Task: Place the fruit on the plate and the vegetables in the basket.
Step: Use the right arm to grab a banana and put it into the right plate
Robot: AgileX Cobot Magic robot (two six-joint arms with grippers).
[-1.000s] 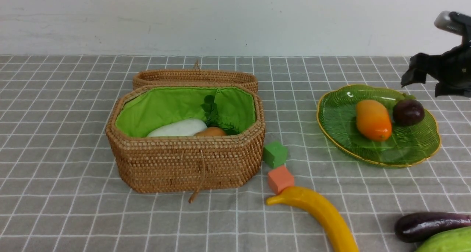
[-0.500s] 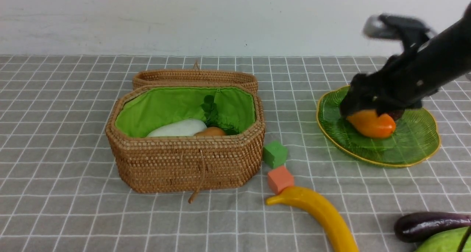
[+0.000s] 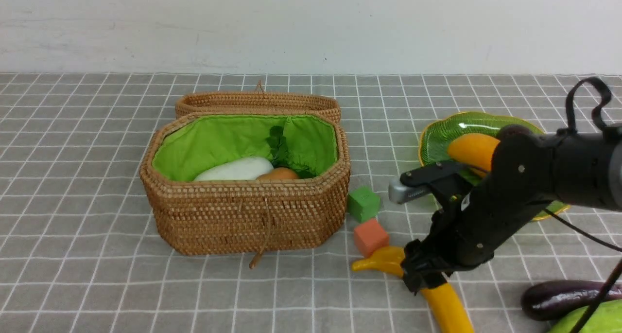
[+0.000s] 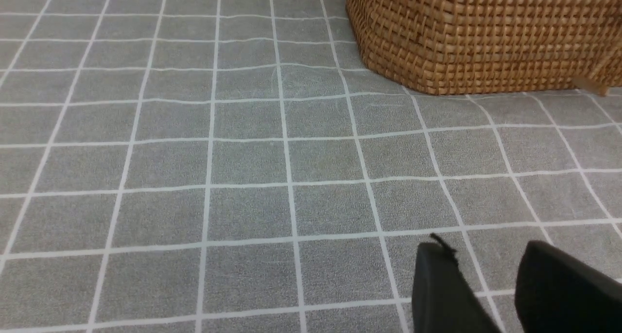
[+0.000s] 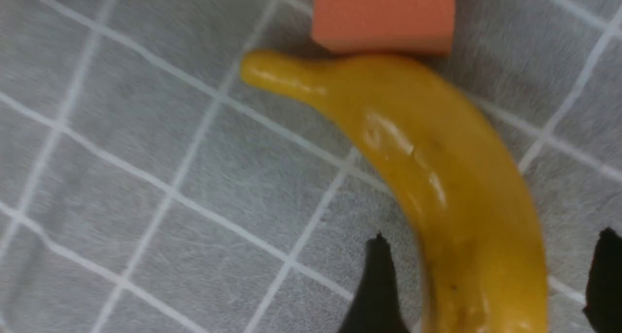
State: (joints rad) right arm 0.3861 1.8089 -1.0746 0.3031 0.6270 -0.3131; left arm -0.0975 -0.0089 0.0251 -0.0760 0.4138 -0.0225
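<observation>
1. Right gripper point(image 5: 488, 279): has swung from over the plate point(image 3: 437, 138) down to the banana point(image 5: 437, 177); its jaws are spread astride it, not yet clenched.
2. Banana: lies on the cloth beside the orange cube point(image 5: 384, 17); it is likely the next fruit to move.
3. Left gripper point(image 4: 495, 284): parted, empty, near the basket point(image 4: 486, 36).

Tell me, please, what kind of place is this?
Probably a staged robot test setup, not a real kitchen: a grey checked cloth against a bare white wall, glossy toy food such as the banana, and a black robot arm above it.
</observation>
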